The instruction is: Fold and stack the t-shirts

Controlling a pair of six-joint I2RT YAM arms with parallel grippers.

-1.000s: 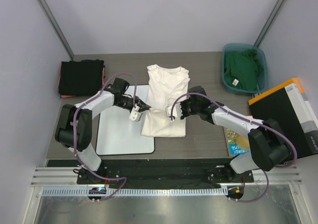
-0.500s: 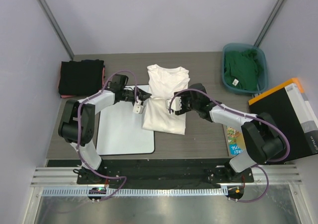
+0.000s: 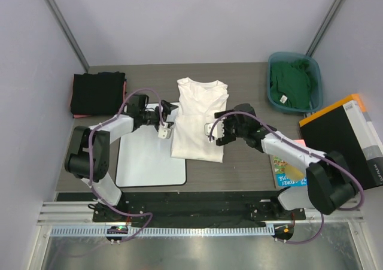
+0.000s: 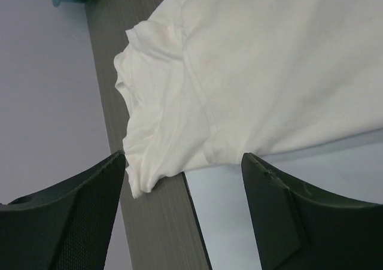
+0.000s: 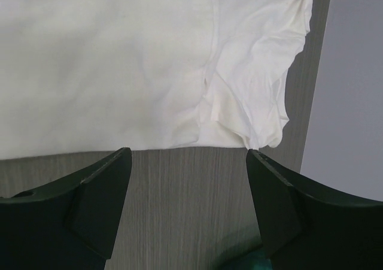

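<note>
Arms reach inward from both sides of the white t-shirt [image 3: 200, 117], which lies flat near the middle of the table [image 3: 245, 165], folded into a long narrow shape with its collar end toward the far side. The left arm is bent at the elbow and stretched low across the white board [image 3: 149, 156]. The left gripper [image 3: 170, 117] points at the shirt's left edge, and its jaws stand wide apart with nothing between them. The right arm extends from the near right corner. The right gripper [image 3: 216, 132] sits at the shirt's right edge, jaws likewise spread and empty.

In both wrist views the cloth lies just beyond the fingertips. A rumpled sleeve [image 4: 149, 132] shows by the left gripper [image 4: 182, 157] and another sleeve [image 5: 257, 72] by the right gripper [image 5: 188, 152]. The shirt's left edge overlaps the board.

At the far left, well apart, sits a stack of black t-shirts [image 3: 96, 93] with a pinkish-red one [image 3: 124, 92] peeking out at its edge. A green t-shirt [image 3: 290, 84] fills the teal basin [image 3: 272, 60] at far right. Nearer on the right lie a black box [image 3: 341, 144] and a colourful booklet [image 3: 286, 173], its print too small to read.
</note>
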